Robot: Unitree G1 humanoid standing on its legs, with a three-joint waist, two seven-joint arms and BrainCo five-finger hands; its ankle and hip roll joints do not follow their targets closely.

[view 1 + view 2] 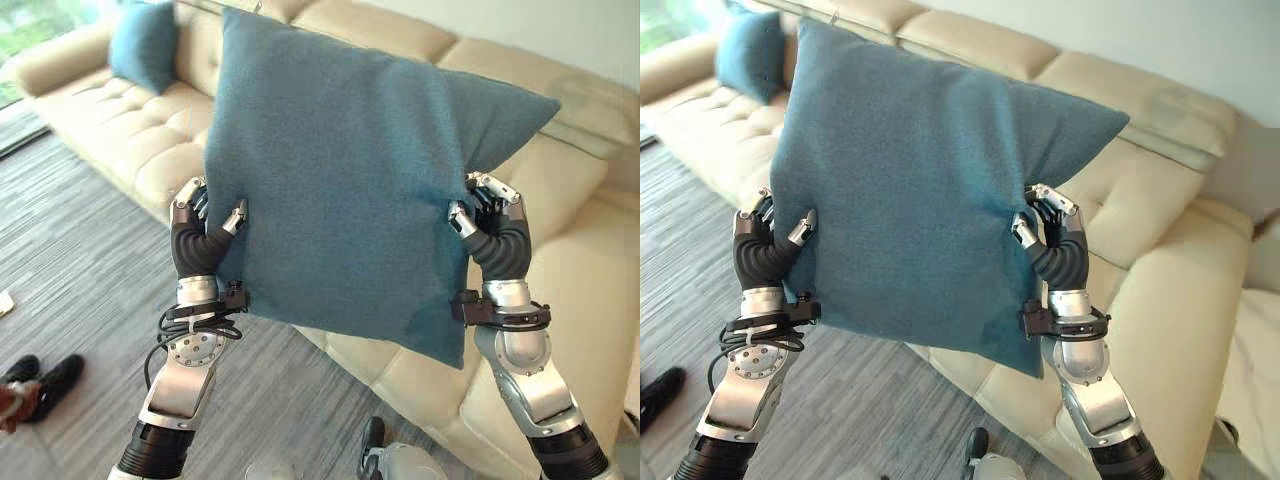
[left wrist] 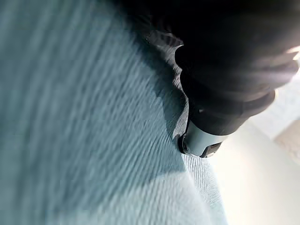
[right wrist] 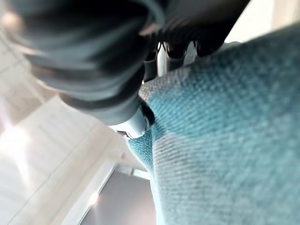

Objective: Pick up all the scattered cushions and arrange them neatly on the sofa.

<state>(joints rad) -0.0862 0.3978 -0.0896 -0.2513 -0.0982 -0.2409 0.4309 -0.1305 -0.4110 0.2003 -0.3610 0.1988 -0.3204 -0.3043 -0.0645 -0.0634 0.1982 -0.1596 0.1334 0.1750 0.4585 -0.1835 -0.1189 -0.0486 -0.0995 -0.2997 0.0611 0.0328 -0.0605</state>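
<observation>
A large teal cushion (image 1: 350, 180) hangs in the air in front of the cream sofa (image 1: 120, 130), held up between both hands. My left hand (image 1: 205, 235) pinches its left edge, thumb on the near face. My right hand (image 1: 490, 225) grips the right edge the same way, fingers curled round the cloth. The cushion fabric (image 2: 84, 122) shows close up in the left wrist view and again as the cushion's edge (image 3: 225, 131) in the right wrist view. A second teal cushion (image 1: 143, 42) leans upright against the sofa back at the far left end.
The sofa runs from upper left to lower right, with a tufted seat (image 1: 1140, 200) behind the held cushion. Grey striped carpet (image 1: 80, 270) lies at the left. A person's dark shoes (image 1: 40, 380) show at the lower left.
</observation>
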